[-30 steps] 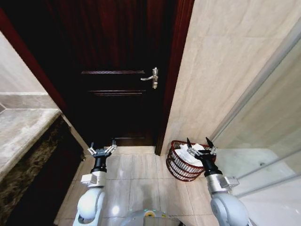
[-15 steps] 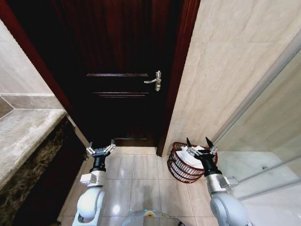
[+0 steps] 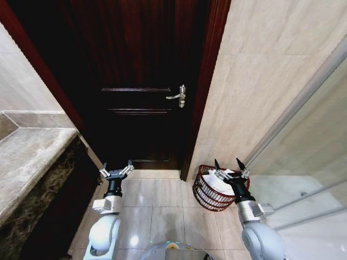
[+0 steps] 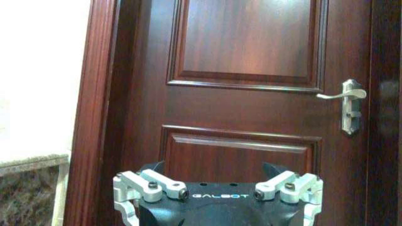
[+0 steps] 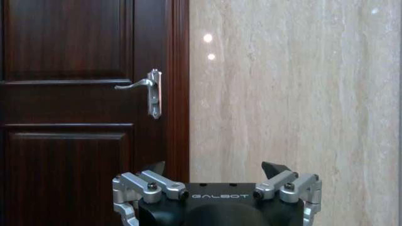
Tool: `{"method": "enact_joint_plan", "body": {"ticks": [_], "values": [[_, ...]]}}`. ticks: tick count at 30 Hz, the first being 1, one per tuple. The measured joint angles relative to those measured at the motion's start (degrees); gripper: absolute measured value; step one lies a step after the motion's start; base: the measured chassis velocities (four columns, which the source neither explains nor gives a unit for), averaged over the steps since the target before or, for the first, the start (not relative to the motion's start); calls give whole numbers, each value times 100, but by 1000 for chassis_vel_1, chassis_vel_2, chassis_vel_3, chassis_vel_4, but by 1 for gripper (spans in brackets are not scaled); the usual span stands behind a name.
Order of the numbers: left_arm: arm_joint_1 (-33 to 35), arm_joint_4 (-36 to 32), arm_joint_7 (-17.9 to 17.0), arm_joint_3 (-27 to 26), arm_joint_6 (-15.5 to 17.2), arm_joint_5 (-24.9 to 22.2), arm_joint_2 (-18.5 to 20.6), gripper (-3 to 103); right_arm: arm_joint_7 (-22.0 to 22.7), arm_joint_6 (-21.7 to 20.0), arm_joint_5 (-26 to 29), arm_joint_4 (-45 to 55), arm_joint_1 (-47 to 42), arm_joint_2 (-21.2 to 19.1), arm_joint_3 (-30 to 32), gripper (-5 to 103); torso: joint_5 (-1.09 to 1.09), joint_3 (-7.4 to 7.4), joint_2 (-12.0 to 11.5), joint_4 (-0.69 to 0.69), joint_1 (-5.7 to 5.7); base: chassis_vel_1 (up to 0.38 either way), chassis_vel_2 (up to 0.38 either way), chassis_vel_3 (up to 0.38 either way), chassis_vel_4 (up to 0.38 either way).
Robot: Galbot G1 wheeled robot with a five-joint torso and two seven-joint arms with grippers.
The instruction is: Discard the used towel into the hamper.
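Head view had the hamper (image 3: 212,189) sitting on the tiled floor (image 3: 157,200), tucked in the corner where the beige tiled wall (image 3: 255,81) met the dark wooden door (image 3: 141,81), just beside the door frame; something white, pretty much a towel (image 3: 219,182), was lying inside it already; right gripper (image 3: 227,165) was held up in front of the hamper's far rim, jaws spread wide and pinching nothing; left gripper (image 3: 116,168) was off to the left, well apart from the hamper, in front of the door's bottom edge, jaws also spread and empty; door handle (image 3: 177,96) was on the door's right side, higher up; stone-topped bench (image 3: 27,157) ran along the left; glass panel (image 3: 303,162) stood to the right of the hamper.
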Motion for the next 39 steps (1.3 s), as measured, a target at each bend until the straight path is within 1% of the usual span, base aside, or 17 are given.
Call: {"method": "enact_joint_plan", "body": {"ticks": [3,13,21,22,25,30,38,39], "values": [[-1,0,0,13,-10,59,-19,100,-2,28,-1,0,-12,-2,9,100,0,45,87,3,41,0,0,0,0],[-2,0,-11,2,-17,43,-13,100,-3,33,0,-10,3,-6,12,100,0,154,283,2,128,0,0,0,0],[-19,-38,-22,0,-13,37,-12,100,-3,34,0,-3,-7,-8,9,100,0,291,538,1,245,0,0,0,0],[-19,-38,-22,0,-13,37,-12,100,-3,34,0,-3,-7,-8,9,100,0,291,538,1,245,0,0,0,0],[-24,-41,-23,1,-12,37,-18,100,-3,34,0,-1,-13,-17,9,100,0,357,653,1,295,0,0,0,0],[-26,-59,-23,-9,-10,36,-12,100,-3,35,0,0,-11,-17,8,100,0,417,761,1,342,0,0,0,0],[-27,-105,-23,-16,31,42,-8,100,0,48,8,-4,1,-17,8,100,0,557,1020,1,461,0,0,0,0],[-27,-105,-23,-16,31,42,-8,100,0,48,8,-4,1,-17,8,100,0,557,1020,1,461,0,0,0,0]]}}
